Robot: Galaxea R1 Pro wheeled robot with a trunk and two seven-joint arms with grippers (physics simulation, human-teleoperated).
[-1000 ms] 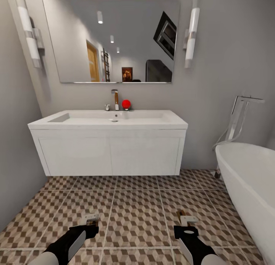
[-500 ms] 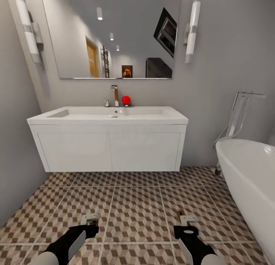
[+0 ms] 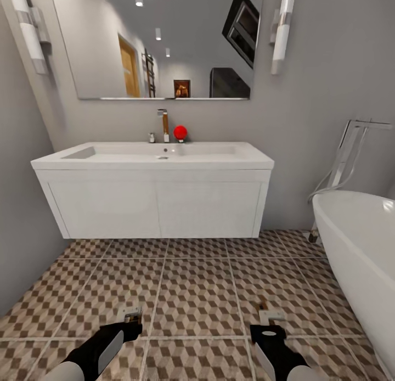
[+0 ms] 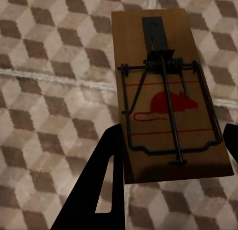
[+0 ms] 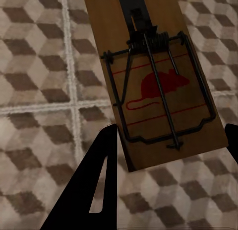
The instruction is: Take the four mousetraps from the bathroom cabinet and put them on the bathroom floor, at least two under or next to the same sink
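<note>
- You're facing the sink, both arms low over the bathroom floor in front of it.
- Left hand is pinching a mousetrap: the wrist view has the board clamped between the black fingers, wire bar and red mouse print facing up, tiles below.
- Right hand is pinching a second mousetrap the same way, held above the tiles with a grout cross beside it.
- Both traps look airborne, not yet set down. Can't tell their height over the floor.
- Progress as I read it: two of four are out of storage and carried to the drop zone; none visibly placed on the tiles in the head view.
- Left to do: put these two under or right beside the vanity, then fetch the other two and set them on the same floor.
- Bathtub sits close on your right; keep that arm clear.
</note>
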